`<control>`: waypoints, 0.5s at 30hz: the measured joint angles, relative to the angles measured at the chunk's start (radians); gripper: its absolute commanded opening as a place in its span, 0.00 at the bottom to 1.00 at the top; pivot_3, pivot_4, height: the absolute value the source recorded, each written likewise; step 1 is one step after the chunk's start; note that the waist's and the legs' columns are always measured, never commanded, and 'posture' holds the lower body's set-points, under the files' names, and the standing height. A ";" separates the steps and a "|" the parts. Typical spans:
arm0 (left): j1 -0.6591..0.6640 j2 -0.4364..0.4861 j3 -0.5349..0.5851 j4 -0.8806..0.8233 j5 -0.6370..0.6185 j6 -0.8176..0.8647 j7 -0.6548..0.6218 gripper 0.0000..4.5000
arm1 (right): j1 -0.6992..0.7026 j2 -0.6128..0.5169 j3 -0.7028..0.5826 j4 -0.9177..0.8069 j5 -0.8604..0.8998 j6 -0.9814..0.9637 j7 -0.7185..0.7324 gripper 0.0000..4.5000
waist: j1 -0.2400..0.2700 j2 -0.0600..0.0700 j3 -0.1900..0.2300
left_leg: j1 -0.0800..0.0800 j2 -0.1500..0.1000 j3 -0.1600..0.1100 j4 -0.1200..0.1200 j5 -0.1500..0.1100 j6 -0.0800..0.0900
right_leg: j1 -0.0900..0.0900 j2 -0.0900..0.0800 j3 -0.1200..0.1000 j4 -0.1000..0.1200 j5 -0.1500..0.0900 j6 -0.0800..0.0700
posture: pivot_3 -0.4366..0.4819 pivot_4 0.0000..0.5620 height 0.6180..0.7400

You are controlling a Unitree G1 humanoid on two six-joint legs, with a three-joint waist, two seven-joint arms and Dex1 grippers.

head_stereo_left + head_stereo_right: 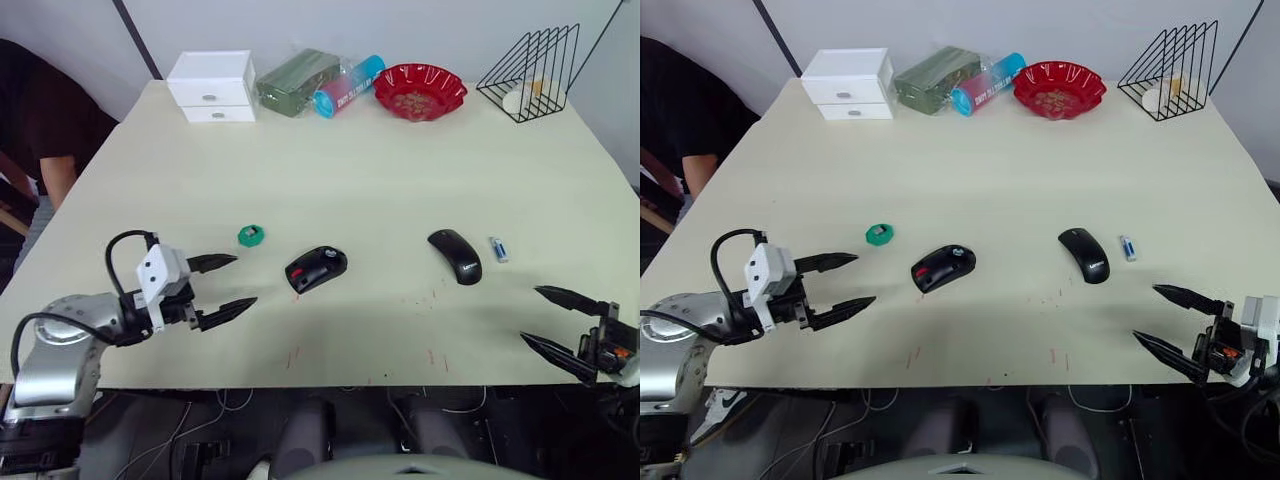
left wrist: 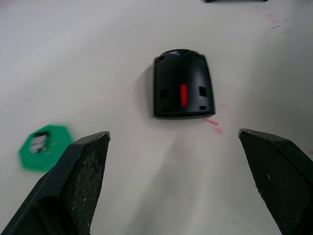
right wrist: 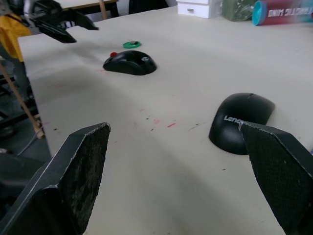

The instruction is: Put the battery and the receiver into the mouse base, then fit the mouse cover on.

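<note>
We take the mouse base (image 1: 316,268) as our landmark; it lies near the front middle of the table (image 1: 350,170), recess up, red patch showing.

Nearest the front edge, the left gripper (image 1: 229,284) sits just left of the base, fingers spread wide, nothing between them, tips pointing toward the base. The right gripper (image 1: 552,319) hangs at the front right corner, well right of the base, likewise spread wide and holding nothing.

Level with the base, to its right, we note the mouse cover (image 1: 456,255) lying dome up, pale lettering visible in the right wrist view. The battery (image 1: 498,249) lies just beyond the cover, apart from it, flat on the table.

Just behind and left of the base sits a green disc (image 1: 251,236) carrying a small dark piece.

Far behind the base, along the back edge: a white drawer box (image 1: 211,86), a green packet (image 1: 297,81), a blue and pink tube (image 1: 348,86), a red bowl (image 1: 420,91) and a black wire rack (image 1: 534,72).
</note>
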State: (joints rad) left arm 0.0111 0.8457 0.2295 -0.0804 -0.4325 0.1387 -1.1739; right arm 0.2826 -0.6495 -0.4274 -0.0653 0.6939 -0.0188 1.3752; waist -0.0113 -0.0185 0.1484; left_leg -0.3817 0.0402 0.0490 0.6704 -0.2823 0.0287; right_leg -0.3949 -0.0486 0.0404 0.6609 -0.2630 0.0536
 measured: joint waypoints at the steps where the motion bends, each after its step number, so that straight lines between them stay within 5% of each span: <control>1: 0.000 0.000 -0.001 0.000 0.000 0.000 0.000 1.00 | 0.000 0.000 0.000 0.000 0.000 0.000 0.000 0.99 | 0.000 0.000 0.000 | 0.000 0.000 0.000 0.000 0.000 0.000 | 0.000 0.000 0.000 0.000 0.000 0.000 | 0.48 0.27 1.00; 6: -0.168 -0.031 -0.129 -0.019 0.038 0.075 0.035 1.00 | -0.025 0.018 0.007 0.000 0.002 -0.031 0.035 0.99 | 0.004 -0.001 0.000 | -0.001 0.000 -0.001 0.002 0.000 0.000 | 0.000 0.001 0.000 0.000 0.000 0.000 | 0.48 0.27 1.00; 15: -0.254 -0.072 -0.223 0.002 0.089 0.128 0.072 1.00 | -0.021 0.051 0.005 0.020 -0.008 -0.118 0.057 0.99 | 0.001 -0.001 0.001 | -0.001 0.000 -0.002 0.001 0.000 0.000 | 0.000 0.002 0.000 0.001 0.000 0.001 | 0.48 0.27 1.00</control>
State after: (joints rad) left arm -0.2432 0.7732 0.0064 -0.0784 -0.3438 0.2665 -1.1023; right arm 0.2612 -0.5985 -0.4226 -0.0453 0.6857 -0.1368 1.4320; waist -0.0103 -0.0193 0.1494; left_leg -0.3832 0.0398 0.0475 0.6718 -0.2822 0.0288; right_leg -0.3951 -0.0467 0.0407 0.6615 -0.2627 0.0543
